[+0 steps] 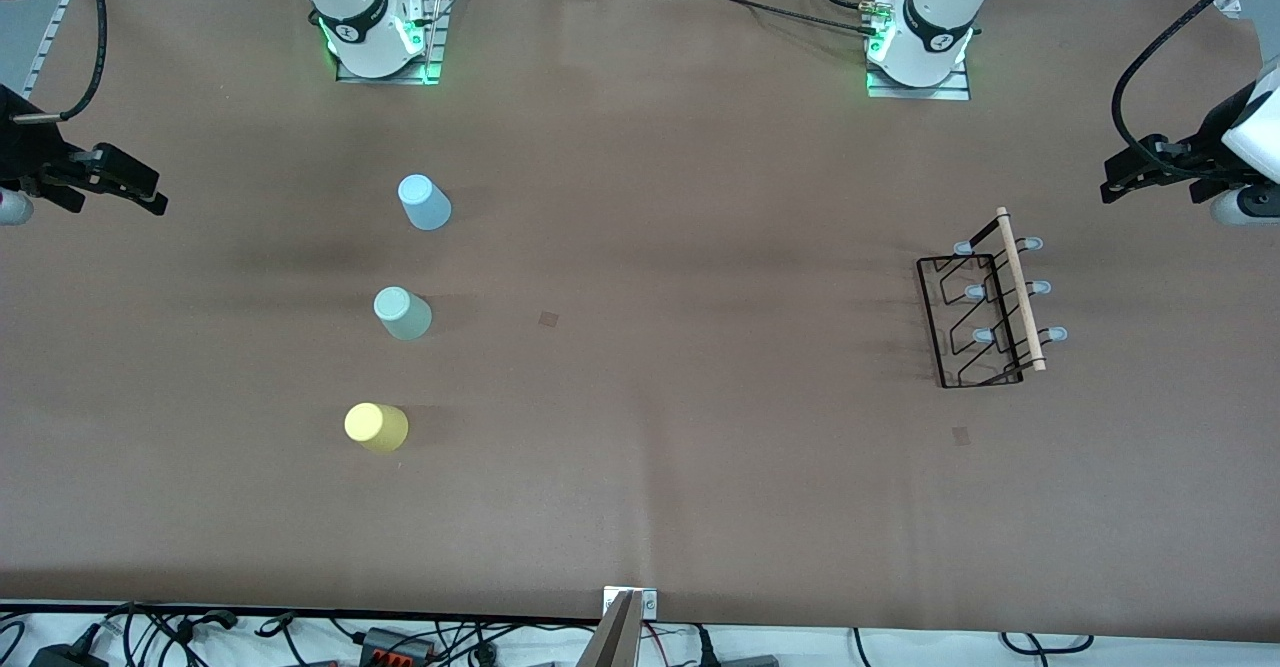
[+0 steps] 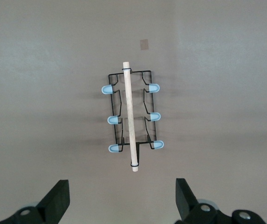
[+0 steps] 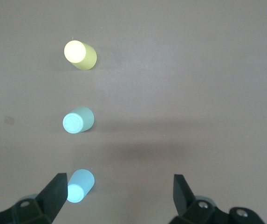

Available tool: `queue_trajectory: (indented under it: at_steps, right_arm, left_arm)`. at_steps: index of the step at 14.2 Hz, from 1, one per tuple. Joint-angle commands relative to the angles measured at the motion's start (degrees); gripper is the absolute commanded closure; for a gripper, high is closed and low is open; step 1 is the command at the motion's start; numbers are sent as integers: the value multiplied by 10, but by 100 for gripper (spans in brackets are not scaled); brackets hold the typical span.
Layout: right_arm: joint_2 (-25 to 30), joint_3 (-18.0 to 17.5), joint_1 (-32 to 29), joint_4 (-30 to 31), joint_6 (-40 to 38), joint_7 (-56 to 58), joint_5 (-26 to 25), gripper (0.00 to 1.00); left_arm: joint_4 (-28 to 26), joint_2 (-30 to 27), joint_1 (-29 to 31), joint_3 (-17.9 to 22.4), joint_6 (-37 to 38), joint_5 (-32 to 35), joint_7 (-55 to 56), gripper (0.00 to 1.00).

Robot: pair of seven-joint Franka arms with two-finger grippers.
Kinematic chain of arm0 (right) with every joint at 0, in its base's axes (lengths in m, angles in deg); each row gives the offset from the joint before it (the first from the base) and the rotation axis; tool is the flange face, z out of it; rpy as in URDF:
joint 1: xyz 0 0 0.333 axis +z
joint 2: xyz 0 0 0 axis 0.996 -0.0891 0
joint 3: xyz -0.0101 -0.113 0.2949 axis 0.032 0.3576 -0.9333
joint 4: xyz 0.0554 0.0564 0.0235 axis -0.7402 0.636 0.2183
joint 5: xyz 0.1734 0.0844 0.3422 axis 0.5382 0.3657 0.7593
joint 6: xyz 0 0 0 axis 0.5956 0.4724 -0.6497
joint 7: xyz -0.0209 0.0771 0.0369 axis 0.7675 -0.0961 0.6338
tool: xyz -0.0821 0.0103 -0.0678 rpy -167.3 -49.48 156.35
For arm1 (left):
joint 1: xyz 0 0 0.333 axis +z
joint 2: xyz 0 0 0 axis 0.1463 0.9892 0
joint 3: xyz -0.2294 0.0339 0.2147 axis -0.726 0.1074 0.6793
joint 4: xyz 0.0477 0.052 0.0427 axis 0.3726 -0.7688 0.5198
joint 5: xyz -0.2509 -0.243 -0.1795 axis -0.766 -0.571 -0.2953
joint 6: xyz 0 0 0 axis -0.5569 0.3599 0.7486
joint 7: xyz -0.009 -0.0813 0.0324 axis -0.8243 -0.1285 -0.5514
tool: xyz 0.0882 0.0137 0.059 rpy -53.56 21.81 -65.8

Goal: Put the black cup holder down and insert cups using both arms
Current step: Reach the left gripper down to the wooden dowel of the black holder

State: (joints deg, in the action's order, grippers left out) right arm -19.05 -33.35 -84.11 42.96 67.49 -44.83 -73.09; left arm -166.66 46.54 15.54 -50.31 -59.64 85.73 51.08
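- Work surface: a wide table [image 1: 640, 507] covered in matte brown sheeting, with loose cables along the edge nearest the front camera and both arm bases mounted along the edge farthest from it.
- Landmark: the black cup holder [image 1: 985, 312] stands on the sheeting toward the left arm's end of the table. It is a thin black wire frame with a rectangular base, a pale wooden rod handle [image 1: 1020, 289] along the top and six pale-tipped pegs in two rows of three. No cup is on any peg.
- The cups stand well apart from the black cup holder, toward the right arm's end, in a spaced row. They appear to be mouth-down, with closed bases up, which would suit slipping them over pegs.
- The light blue cup [image 1: 425, 202] is farthest from the front camera, the pale green cup [image 1: 402, 313] is in the middle, and the yellow cup [image 1: 376, 427] is nearest. All are smooth, plain, tapered tumblers.
- The left gripper [image 2: 123, 198] hangs above the table at the rack's end, fingers spread wide and empty.
- The right gripper [image 3: 119, 193] hangs above the cups' end, likewise released and holding nothing.
- Judgement: the task has not begun; each arm is stationed by its own objects.
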Motion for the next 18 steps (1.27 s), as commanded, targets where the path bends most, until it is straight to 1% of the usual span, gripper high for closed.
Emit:
queue_trajectory:
  at_steps: [1, 5, 8, 9, 10, 13, 16, 18]
  right_arm:
    - [13, -1, -2, 6, -4, 1, -6, 0]
    - [10, -1, -2, 5, -5, 1, -6, 0]
    - [8, -1, -2, 5, -5, -1, -6, 0]
    - [8, -1, -2, 5, -5, -1, -6, 0]
    - [8, -1, -2, 5, -5, -1, -6, 0]
    - [8, -1, -2, 5, -3, -1, -6, 0]
    - [7, -1, -2, 5, -2, 0, -6, 0]
    - [7, -1, -2, 3, -3, 1, -6, 0]
  left_arm:
    - [19, 9, 0, -1, 6, -10, -6, 0]
    - [17, 16, 7, 0, 6, -10, -10, 0]
    - [8, 48, 1, -1, -3, -5, -10, 0]
    - [-4, 65, -2, -2, -13, -7, -10, 0]
    - [-22, 79, -4, -3, -54, -7, -11, 0]
    - [-115, 90, -4, -5, -189, -5, -11, 0]
    - [-233, 55, 2, -5, -292, -4, -12, 0]
    - [-328, 32, 6, -5, -396, -4, -12, 0]
